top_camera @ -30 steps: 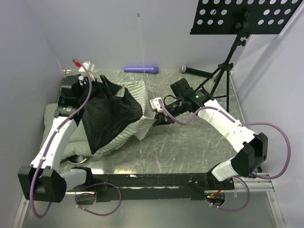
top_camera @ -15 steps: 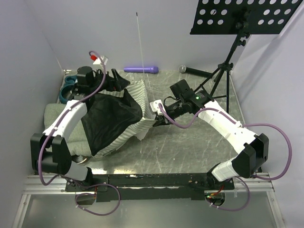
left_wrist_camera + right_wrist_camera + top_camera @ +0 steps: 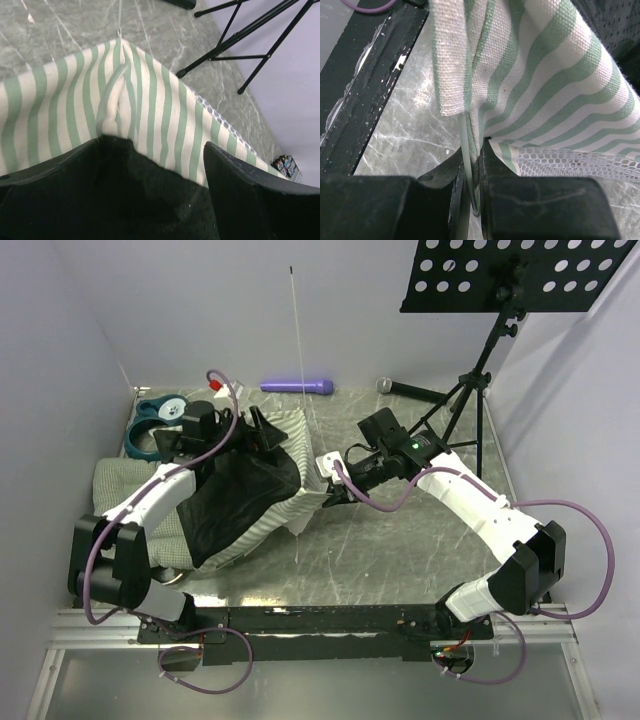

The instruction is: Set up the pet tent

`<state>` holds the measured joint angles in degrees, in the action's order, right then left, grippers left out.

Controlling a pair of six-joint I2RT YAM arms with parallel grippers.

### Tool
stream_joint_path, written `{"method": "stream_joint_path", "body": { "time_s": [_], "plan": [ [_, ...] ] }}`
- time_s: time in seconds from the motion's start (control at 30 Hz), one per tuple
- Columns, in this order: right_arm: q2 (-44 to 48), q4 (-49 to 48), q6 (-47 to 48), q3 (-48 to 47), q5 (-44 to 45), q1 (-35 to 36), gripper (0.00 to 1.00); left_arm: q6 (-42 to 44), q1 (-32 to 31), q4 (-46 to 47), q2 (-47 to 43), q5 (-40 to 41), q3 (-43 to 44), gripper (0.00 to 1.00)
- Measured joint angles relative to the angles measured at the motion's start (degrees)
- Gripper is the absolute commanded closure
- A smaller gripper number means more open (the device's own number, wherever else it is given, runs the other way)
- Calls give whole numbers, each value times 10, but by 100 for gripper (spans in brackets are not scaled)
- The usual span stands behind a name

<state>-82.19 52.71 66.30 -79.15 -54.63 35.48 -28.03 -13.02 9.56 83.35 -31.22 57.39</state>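
Top view: pet tent slumped left-centre on marbled table, black lining up, striped cloth rim | Left wrist: left gripper jaws spread over woven green-white stripes, netted edge | Right wrist: right gripper pinching thin pole and striped hem

Lab: walled robot table, music stand
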Motion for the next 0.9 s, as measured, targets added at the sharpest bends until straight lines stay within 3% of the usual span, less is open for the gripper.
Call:
{"method": "stream_joint_path", "body": {
  "time_s": [0.1, 0.17, 0.23, 0.33, 0.4, 0.5, 0.63, 0.67, 0.73, 0.9],
  "plan": [
    [0, 4, 5, 0, 0, 0, 90, -14, -7, 32, 17, 8, 0, 22],
    [0, 6, 7, 0, 0, 0, 90, -22, -9, 48, 34, 16, 1, 32],
    [0, 8, 9, -1, 0, 0, 91, -32, -10, 60, 53, 23, 2, 48],
    [0, 9, 10, -2, 0, 0, 90, -44, -13, 68, 84, 33, 10, 86],
    [0, 9, 11, -3, 1, 0, 88, -45, -16, 68, 96, 32, 16, 98],
    [0, 9, 7, -3, 2, 0, 73, -25, -20, 70, 99, 21, 28, 99],
    [7, 9, -36, -2, -9, -24, 34, 53, -19, 68, 94, -39, 59, 99],
    [12, 10, -51, -2, -13, -39, 28, 83, -16, 63, 88, -62, 66, 99],
    [21, 14, -81, -7, -19, -78, 21, 132, -12, 47, 71, -105, 74, 99],
    [32, 16, -175, -56, -35, -170, 18, 280, 14, -40, 28, -212, 118, 99]
  ]
}}
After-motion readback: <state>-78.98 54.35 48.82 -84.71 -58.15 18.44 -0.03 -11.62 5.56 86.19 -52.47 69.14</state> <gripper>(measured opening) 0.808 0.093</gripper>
